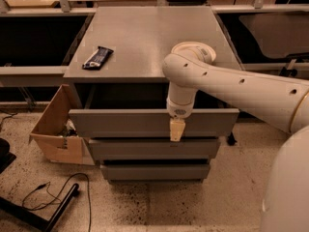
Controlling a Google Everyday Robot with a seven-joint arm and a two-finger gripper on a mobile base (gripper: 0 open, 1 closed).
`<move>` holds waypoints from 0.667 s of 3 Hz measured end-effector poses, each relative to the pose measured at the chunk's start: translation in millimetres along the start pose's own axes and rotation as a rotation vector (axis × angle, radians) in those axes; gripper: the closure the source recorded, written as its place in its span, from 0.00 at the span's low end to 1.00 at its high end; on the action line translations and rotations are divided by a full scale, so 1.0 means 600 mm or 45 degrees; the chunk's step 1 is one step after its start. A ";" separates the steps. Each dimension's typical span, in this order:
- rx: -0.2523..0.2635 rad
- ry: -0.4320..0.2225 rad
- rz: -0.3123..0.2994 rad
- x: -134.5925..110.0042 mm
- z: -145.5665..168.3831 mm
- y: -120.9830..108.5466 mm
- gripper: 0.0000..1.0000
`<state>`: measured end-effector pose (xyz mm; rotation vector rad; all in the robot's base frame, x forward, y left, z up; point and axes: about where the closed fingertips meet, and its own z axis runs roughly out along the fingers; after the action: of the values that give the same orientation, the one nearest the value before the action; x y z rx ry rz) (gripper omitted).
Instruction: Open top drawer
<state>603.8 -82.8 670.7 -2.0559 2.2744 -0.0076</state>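
Note:
The top drawer [120, 123] is a wide matte-grey drawer with a flat handleless front. It stands pulled out from the grey cabinet [149, 42], and its dark interior shows behind the front panel. My gripper [176, 129] hangs down from the white arm over the middle of the drawer's front panel, its tan fingertips in front of the panel's face. Two narrower-looking grey drawer fronts [154, 149] sit below it, shut.
A dark snack bar [97, 57] lies on the cabinet top at the left. An open cardboard box [55, 129] stands on the floor to the left of the drawers. Black cables [58, 192] lie on the speckled floor. Shelving runs behind.

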 end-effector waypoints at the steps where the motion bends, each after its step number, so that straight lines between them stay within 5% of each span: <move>1: -0.045 0.002 0.020 0.007 -0.006 0.025 0.65; 2: -0.045 0.002 0.020 0.006 -0.024 0.024 0.96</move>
<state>588.5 -85.4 683.8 -2.0555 2.3079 0.0318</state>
